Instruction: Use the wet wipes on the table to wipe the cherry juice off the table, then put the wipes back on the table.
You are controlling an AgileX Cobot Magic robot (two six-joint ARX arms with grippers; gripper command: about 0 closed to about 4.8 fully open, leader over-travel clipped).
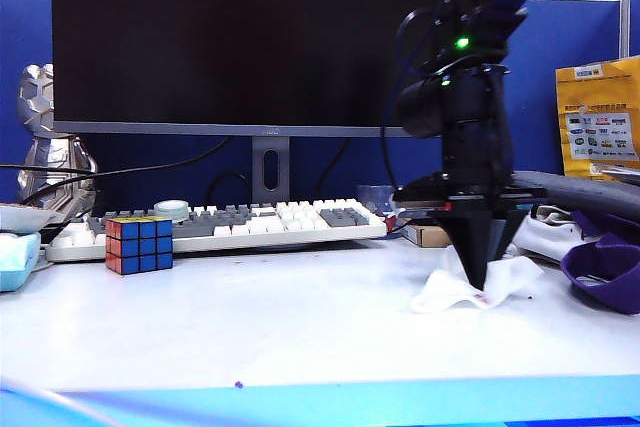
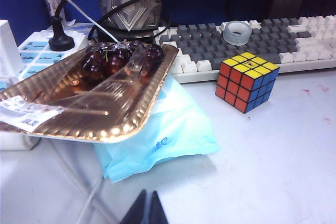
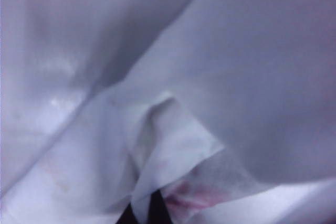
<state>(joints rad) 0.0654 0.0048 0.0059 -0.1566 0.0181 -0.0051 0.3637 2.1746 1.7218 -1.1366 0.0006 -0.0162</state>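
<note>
**White wipe pinched at the right, juice specks scattered**

You have one Rubik's cube at the left, one keyboard behind it, one tape roll on the keys, and one dark monitor above. Left wrist view adds one gold foil tray of dark cherries resting on a pale blue bag.

Your left pincer hangs clenched above the surface, grasping nothing. Your right pincer points straight down at the right, clenched on the wet wipes, one crumpled sheet lying on the surface; in the right wrist view the cloth carries a pink stain beside the tips.

Cherry juice shows as a few faint pink marks right of the cube, plus one speck near the light blue front edge. Blue partition walls stand behind.

Purple fabric is cut off at the right edge; the right wrist view is nearly filled with blurred white cloth.
</note>
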